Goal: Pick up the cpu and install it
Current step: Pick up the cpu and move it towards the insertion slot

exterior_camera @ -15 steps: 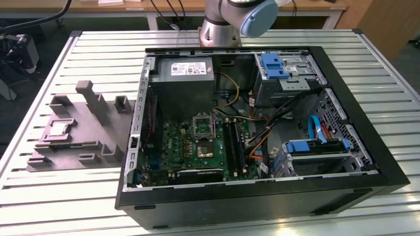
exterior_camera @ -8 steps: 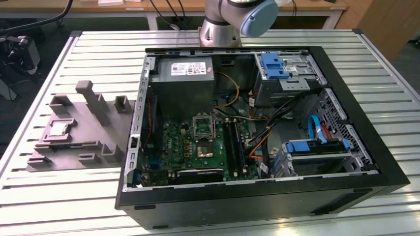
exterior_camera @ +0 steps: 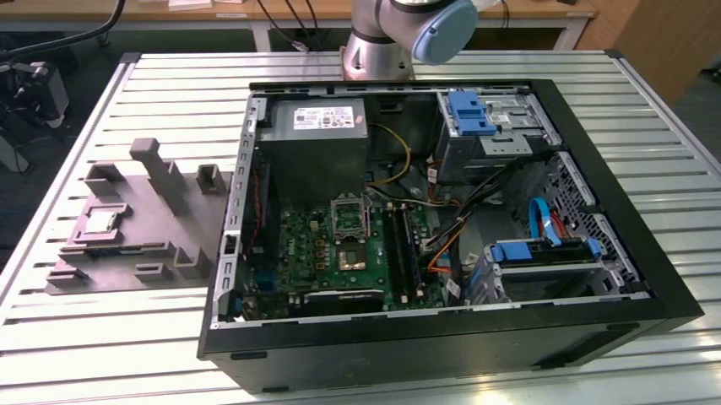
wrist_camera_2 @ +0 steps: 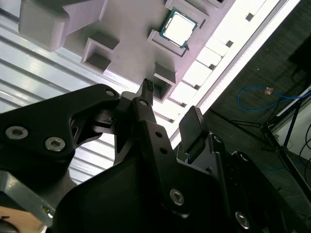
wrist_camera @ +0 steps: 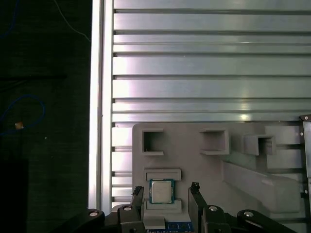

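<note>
On the desk (exterior_camera: 169, 76), a slatted metal top, the open case (exterior_camera: 451, 346) is the largest item and lies on its side toward the exterior view's right. Inside it are a grey power supply (exterior_camera: 321, 148), the board (exterior_camera: 327, 253) and loose cables (exterior_camera: 451, 228) that run close by the socket (exterior_camera: 349, 215). Judgement: those cables and the case walls crowd any approach to the socket.

The grey tray (exterior_camera: 124, 253) lies just beside the case, on the exterior view's left. Its upright blocks (exterior_camera: 152, 160) stand well above its floor and are obstacles to sideways travel.

The end effector (wrist_camera: 165, 188) hangs over the tray with its fingers apart and holds nothing. In the first wrist view they line up either side of the cpu (wrist_camera: 161, 191). The second wrist view shows it clear above, not touching.

The cpu lies flat, pale top up, in a shallow recess toward the tray side nearest the desk edge. Raised lips border two of its sides; the two facing the fingers appear open.

Judgement: the cpu is light, stiff and thin, with a smooth top and a delicate underside. It should be held by two opposite edges with a gentle squeeze and kept level.
</note>
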You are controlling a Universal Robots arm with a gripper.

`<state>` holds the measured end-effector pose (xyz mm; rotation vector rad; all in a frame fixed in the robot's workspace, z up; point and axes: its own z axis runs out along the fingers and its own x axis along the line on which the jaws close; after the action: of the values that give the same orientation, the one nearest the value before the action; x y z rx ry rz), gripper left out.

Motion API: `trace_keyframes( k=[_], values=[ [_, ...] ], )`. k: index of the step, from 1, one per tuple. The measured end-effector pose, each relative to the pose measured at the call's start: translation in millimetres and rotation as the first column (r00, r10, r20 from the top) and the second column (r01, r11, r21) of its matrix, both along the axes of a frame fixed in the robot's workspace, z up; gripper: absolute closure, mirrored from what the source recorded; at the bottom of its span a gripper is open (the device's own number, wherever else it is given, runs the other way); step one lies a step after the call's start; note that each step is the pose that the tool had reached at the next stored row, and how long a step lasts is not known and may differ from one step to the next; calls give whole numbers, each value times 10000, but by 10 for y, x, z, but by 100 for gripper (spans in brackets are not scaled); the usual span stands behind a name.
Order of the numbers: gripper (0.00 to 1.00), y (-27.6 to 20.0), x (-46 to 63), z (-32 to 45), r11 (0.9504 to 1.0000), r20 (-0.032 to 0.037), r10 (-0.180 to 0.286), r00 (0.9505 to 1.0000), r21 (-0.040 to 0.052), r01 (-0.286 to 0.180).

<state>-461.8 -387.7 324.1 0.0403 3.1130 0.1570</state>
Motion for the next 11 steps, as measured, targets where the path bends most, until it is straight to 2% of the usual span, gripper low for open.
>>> trace_keyframes(
  k=[7,11],
  values=[
    [51,0,0,-16,10000,1,0,10000,2,0],
    [51,0,0,-79,10000,-59,0,10000,-3,0]
  ],
)
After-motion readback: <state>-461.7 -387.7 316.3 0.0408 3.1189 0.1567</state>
